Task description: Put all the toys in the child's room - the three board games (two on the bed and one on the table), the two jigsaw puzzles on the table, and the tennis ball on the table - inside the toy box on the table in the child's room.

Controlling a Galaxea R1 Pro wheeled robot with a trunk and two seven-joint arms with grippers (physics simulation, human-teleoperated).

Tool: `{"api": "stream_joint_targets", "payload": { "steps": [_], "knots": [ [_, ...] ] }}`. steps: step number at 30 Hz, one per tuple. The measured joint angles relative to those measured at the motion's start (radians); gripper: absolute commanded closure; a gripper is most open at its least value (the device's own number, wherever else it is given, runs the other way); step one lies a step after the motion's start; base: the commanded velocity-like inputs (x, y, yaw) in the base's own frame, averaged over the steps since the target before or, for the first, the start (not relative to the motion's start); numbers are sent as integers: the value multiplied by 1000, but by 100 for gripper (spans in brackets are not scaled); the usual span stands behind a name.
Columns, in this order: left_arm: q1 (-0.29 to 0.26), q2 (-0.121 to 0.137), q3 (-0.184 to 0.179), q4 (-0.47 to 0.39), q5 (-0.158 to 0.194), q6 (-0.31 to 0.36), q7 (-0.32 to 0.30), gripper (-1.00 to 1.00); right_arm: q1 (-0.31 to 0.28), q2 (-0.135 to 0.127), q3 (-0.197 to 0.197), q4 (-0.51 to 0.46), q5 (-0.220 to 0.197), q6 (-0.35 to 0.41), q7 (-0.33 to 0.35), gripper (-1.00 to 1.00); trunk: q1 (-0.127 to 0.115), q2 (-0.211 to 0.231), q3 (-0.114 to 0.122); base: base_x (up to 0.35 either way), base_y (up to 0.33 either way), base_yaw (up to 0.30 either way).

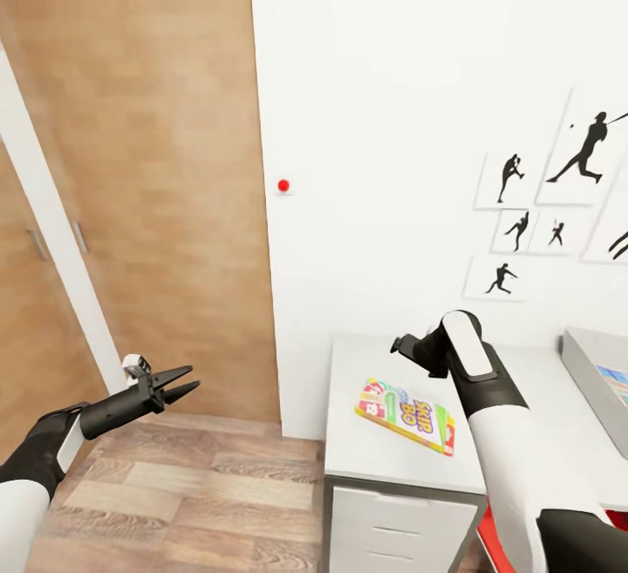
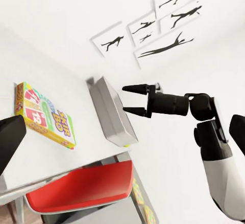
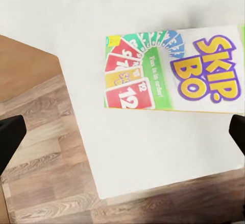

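My right arm, white with black joints, rises from the near corner of the head view and reaches over the long white-topped table (image 1: 410, 460), hiding part of its surface. The right gripper (image 2: 130, 100) points out and down over the table; in the left wrist view its two black fingers stand apart with nothing between them. In the right wrist view only two dark fingertips show at the picture's edges, wide apart, above the game box.

The table stands against a white wall, with white drawers below its front edge. A brown wooden door panel fills the wall to its left, and wood-plank flooring lies below.

At the table's far right sits the shallow light grey toy box (image 1: 586, 372), cut off by the picture edge. A small patch of blue and green shows inside it; I cannot tell what it is.

A red chair seat (image 2: 81, 188) shows under the table edge in the left wrist view.

The yellow, green and orange "Skip-Bo" board game box (image 1: 406, 414) lies flat near the table's left end, just beside my right forearm and apart from the toy box.

My left gripper (image 1: 185, 384) hangs over the floor, well apart from the table, its black fingers slightly parted and empty.

Black baseball-player silhouettes (image 1: 510, 242) hang on the wall above.
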Motion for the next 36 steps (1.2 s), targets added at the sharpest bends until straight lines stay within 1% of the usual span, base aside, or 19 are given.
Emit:
{"api": "stream_joint_targets", "payload": {
  "steps": [6,12,15,18,30,32,33,36],
  "knots": [
    [0,0,0,0,0,-1,0,-100,0,-11,-7,11,0,-7,-1,-100,0,1,-9,207,212,0],
    [1,5,0,0,2,-1,0,-100,-2,-22,-11,18,1,-13,-2,-100,0,2,-18,13,149,0],
    [1,9,0,0,3,-1,0,-100,-2,-44,-11,27,1,-23,-2,-100,0,2,-23,-4,29,0],
    [1,11,0,0,4,-2,0,-100,-2,-52,-11,39,1,-26,-2,-100,0,2,-28,-1,10,0],
    [1,10,0,0,4,-2,0,-100,-4,-63,-11,52,3,-53,-5,-100,0,1,-48,0,1,0],
    [1,10,0,0,4,-2,0,-100,-4,-76,-11,60,3,-55,-7,-100,0,1,-51,0,0,0],
    [1,10,0,0,4,-2,0,-100,-4,-88,-11,70,4,-56,-7,-100,0,1,-53,0,0,0],
    [1,10,0,0,4,-2,0,-100,-4,-112,-11,94,3,-60,-8,-100,0,1,-58,52,0,0]
  ]
}}
